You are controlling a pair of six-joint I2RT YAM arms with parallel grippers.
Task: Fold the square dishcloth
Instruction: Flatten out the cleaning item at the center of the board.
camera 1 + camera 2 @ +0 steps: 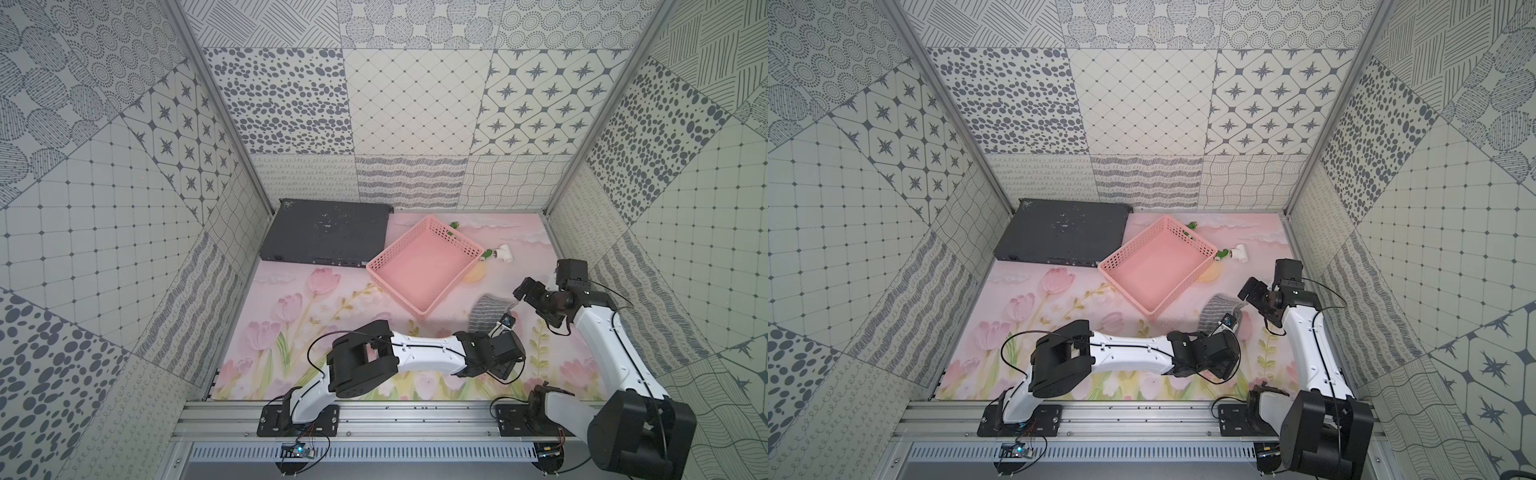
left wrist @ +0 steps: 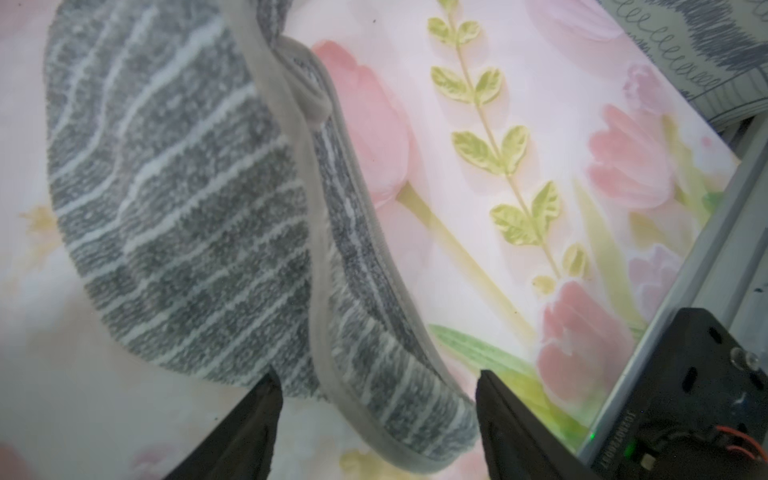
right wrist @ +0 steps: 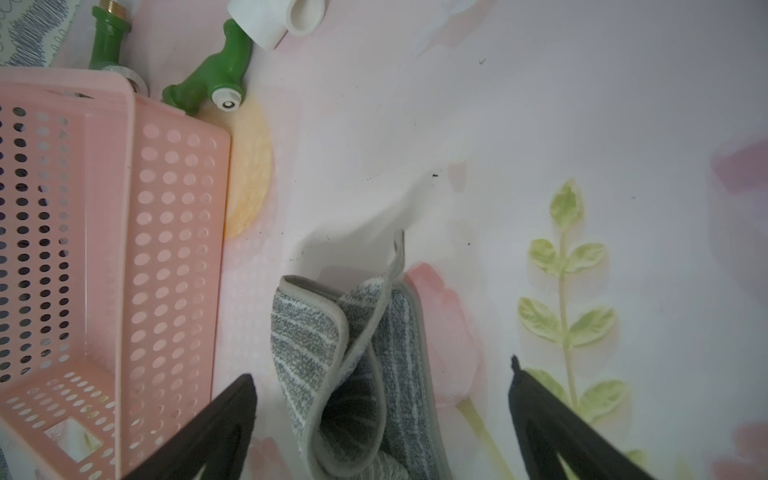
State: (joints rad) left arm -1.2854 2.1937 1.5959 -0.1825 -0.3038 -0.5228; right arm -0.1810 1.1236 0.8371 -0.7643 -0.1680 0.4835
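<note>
A dark flat box (image 1: pixel 328 237) is lying at the far left of the desk (image 1: pixel 291 332), against the back wall. Just right of it a pink basket (image 1: pixel 395 291) is sitting at an angle. Green pipe fittings (image 3: pixel 208 83) and a white fitting (image 3: pixel 276 20) are resting by its far right corner.

The square dishcloth (image 1: pixel 486 313) is lying on the desk right of the basket's near corner, close to it but apart. It is not lying flat. It is bunching and doubling over itself, and in the right wrist view its hemmed edge (image 3: pixel 345 332) is curling up into a loose roll with a small loop tab sticking out.

My left fingers (image 2: pixel 376 386) are hovering at the cloth's near end, spread apart and pinching nothing, with a hemmed fold running through the gap between them. My right fingers (image 3: pixel 382 370) are hanging at the cloth's far end, released and spread wide, with the rolled cloth showing between them and not gripped.
</note>
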